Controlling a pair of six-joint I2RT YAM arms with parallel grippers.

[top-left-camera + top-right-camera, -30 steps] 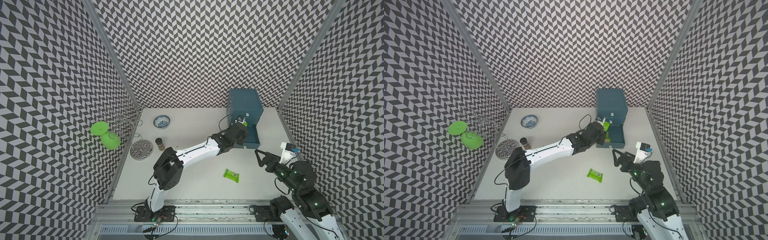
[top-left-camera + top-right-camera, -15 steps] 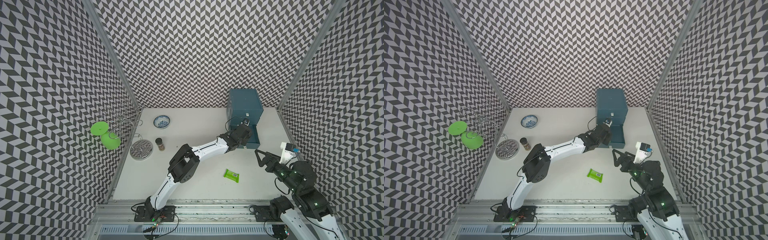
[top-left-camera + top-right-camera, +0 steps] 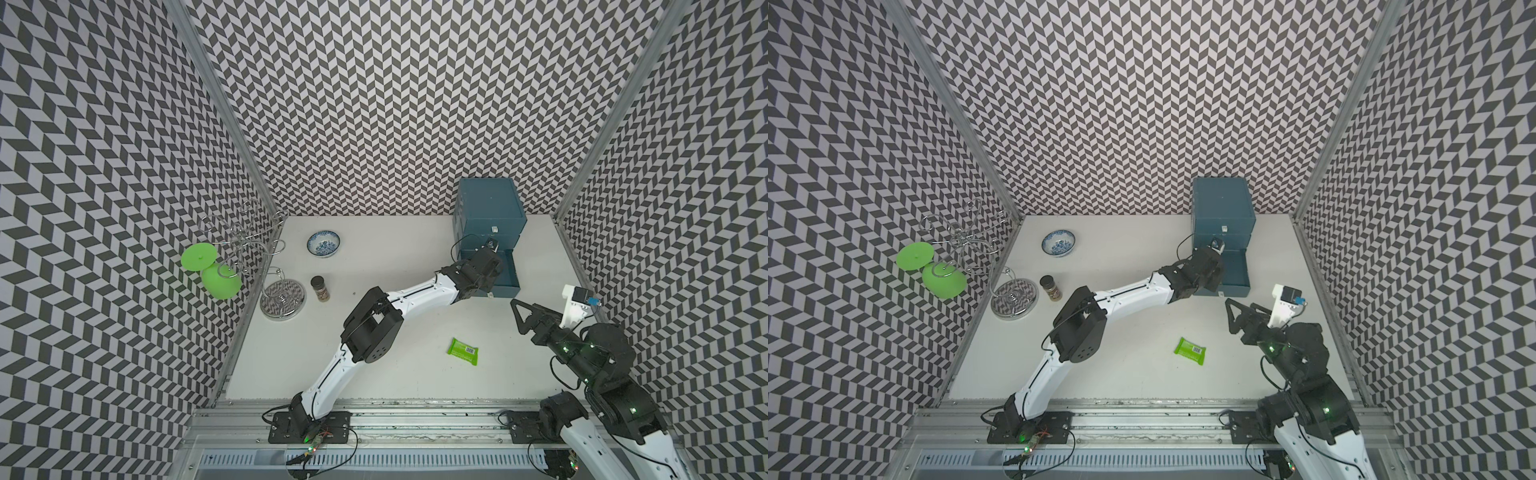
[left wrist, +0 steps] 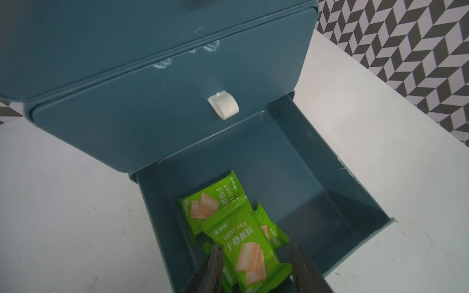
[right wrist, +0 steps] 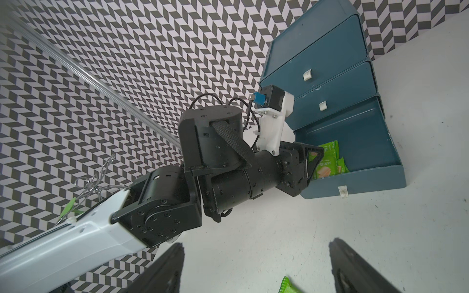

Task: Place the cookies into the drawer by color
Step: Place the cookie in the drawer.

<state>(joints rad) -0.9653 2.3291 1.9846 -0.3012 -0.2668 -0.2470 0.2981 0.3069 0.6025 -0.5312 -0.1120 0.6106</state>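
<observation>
The teal cabinet (image 3: pixel 490 203) stands at the back right with its bottom drawer (image 3: pixel 510 274) pulled out. In the left wrist view my left gripper (image 4: pixel 255 247) hangs over that drawer (image 4: pixel 330 165), part open above a green cookie packet (image 4: pixel 251 251) lying there. Two more green cookies (image 4: pixel 210 203) (image 4: pixel 272 233) lie in the drawer beneath it. Another green cookie packet (image 3: pixel 463 351) (image 3: pixel 1191 351) lies on the table in both top views. My right gripper (image 3: pixel 519 316) (image 5: pixel 256 242) hovers open above the table near it, holding nothing.
The two upper drawers (image 5: pixel 330 101) are shut. At the back left sit a blue-patterned bowl (image 3: pixel 323 243), a brown spice jar (image 3: pixel 320 288) and a wire stand (image 3: pixel 282 299) with green discs (image 3: pixel 198 257). My left arm (image 3: pixel 415 295) spans the table's middle.
My left arm has stretched farther toward the cabinet, over the open drawer. The right arm and the packet on the table have not moved.
</observation>
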